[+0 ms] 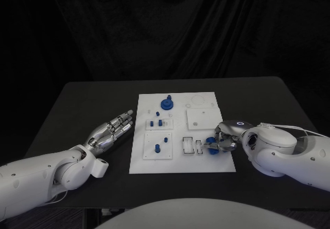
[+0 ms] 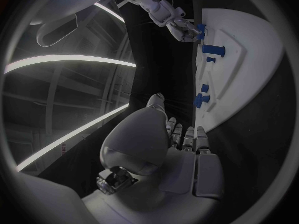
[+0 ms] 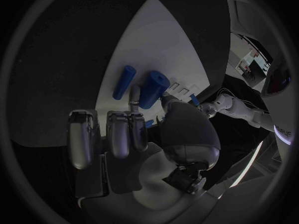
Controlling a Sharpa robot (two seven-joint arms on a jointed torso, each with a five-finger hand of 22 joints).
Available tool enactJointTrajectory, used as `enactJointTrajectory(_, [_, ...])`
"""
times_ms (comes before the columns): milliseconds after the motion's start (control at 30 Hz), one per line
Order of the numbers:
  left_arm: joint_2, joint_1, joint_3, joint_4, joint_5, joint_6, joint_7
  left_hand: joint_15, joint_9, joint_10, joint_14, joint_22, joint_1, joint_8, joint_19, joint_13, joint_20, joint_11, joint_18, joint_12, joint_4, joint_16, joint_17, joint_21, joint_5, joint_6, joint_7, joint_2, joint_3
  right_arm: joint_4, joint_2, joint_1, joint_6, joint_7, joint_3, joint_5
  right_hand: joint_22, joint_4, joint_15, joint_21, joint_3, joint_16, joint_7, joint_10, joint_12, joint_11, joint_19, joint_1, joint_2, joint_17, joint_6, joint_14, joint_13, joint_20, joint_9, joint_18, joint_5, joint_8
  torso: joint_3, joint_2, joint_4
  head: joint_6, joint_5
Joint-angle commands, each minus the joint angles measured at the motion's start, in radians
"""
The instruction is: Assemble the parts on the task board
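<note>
Right hand (image 1: 224, 140) sits over the task board (image 1: 206, 164) near its right edge, close to the front right corner, fingers curled round a blue cylinder (image 3: 152, 88) pinched at its lower end. A second blue peg (image 3: 124, 81) lies flat on the board just beside it, apart from the fingers. Left hand (image 1: 112, 130) hovers above the table (image 1: 82, 100) beside the board's left edge, fingers straight and loosely apart, holding nothing.

Judgement: step is seating the held cylinder. Keep it upright, align over its socket first, lower slowly, avoid nudging the loose peg.
</note>
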Motion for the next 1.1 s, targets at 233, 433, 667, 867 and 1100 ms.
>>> enactJointTrajectory(233, [0.008, 0.000, 0.001, -0.011, 0.005, 0.031, 0.106, -0.003, 0.001, 0.003, 0.001, -0.002, 0.014, -0.002, 0.001, 0.000, 0.017, 0.019, -0.010, 0.000, -0.006, -0.004, -0.001, -0.003, 0.009, 0.006, 0.020, -0.003, 0.011, -0.021, 0.025, -0.028, 0.002, -0.013, 0.000, -0.013, 0.250, -0.001, -0.002, -0.006, 0.021, 0.002, 0.005, 0.108, 0.003, -0.003, 0.086, 0.011, 0.013, 0.263, -0.012, 0.106, 0.263, -0.003, 0.001, -0.013, 0.148, -0.023, -0.0001, -0.002, -0.0007, 0.000, 0.004])
enactJointTrajectory(433, [0.011, 0.000, 0.001, -0.015, 0.005, 0.036, 0.106, 0.002, 0.002, 0.004, 0.001, -0.002, 0.015, -0.002, 0.001, 0.001, 0.022, 0.022, -0.010, 0.002, -0.008, -0.004, -0.001, -0.003, 0.011, 0.011, 0.025, -0.003, 0.014, -0.030, 0.034, -0.033, 0.019, -0.031, 0.000, 0.004, 0.249, -0.013, -0.002, -0.008, 0.064, 0.002, 0.005, 0.108, 0.003, -0.003, 0.084, 0.096, -0.006, 0.263, -0.013, 0.106, 0.263, -0.002, 0.003, -0.013, 0.402, -0.040, -0.0003, -0.002, -0.0003, 0.000, 0.005])
enactJointTrajectory(667, [0.011, 0.000, 0.001, -0.016, 0.005, 0.039, 0.106, 0.004, 0.002, 0.005, 0.001, -0.002, 0.015, -0.001, 0.001, 0.001, 0.025, 0.024, -0.009, 0.003, -0.008, -0.004, -0.001, -0.003, 0.013, 0.016, 0.028, -0.003, 0.016, -0.029, 0.027, -0.034, -0.011, -0.025, 0.001, 0.099, 0.248, -0.057, -0.005, -0.009, 0.123, 0.002, 0.002, 0.108, 0.003, -0.007, 0.083, 0.184, -0.024, 0.263, -0.019, 0.106, 0.263, -0.005, 0.015, -0.012, 0.594, -0.040, 0.0006, -0.001, 0.0002, 0.000, 0.011])
enactJointTrajectory(867, [0.013, 0.000, 0.001, -0.017, 0.005, 0.038, 0.106, 0.004, 0.003, 0.006, 0.001, -0.002, 0.015, 0.000, 0.001, 0.001, 0.027, 0.025, -0.008, 0.003, -0.009, -0.004, -0.001, -0.003, 0.014, 0.020, 0.033, -0.003, 0.017, -0.002, -0.001, -0.016, -0.069, -0.003, 0.001, 0.250, 0.249, -0.068, -0.006, -0.007, 0.147, 0.002, 0.001, 0.108, 0.003, -0.007, 0.084, 0.196, -0.030, 0.263, -0.021, 0.106, 0.263, -0.005, 0.026, -0.013, 0.673, -0.034, -0.0004, -0.002, 0.0010, 0.000, 0.012])
enactJointTrajectory(1100, [0.013, 0.000, 0.001, -0.016, 0.005, 0.036, 0.104, 0.005, 0.003, 0.006, 0.001, -0.002, 0.016, 0.000, 0.001, 0.001, 0.029, 0.026, -0.007, 0.004, -0.010, -0.004, -0.001, -0.003, 0.016, 0.022, 0.035, -0.003, 0.018, 0.029, -0.018, 0.065, -0.100, 0.016, 0.001, 0.493, 0.248, -0.062, -0.005, -0.008, 0.152, 0.002, 0.003, 0.108, 0.003, -0.006, 0.083, 0.184, -0.031, 0.263, -0.024, 0.106, 0.263, -0.005, 0.031, -0.012, 0.690, -0.032, 0.0004, -0.001, -0.0012, 0.000, 0.017])
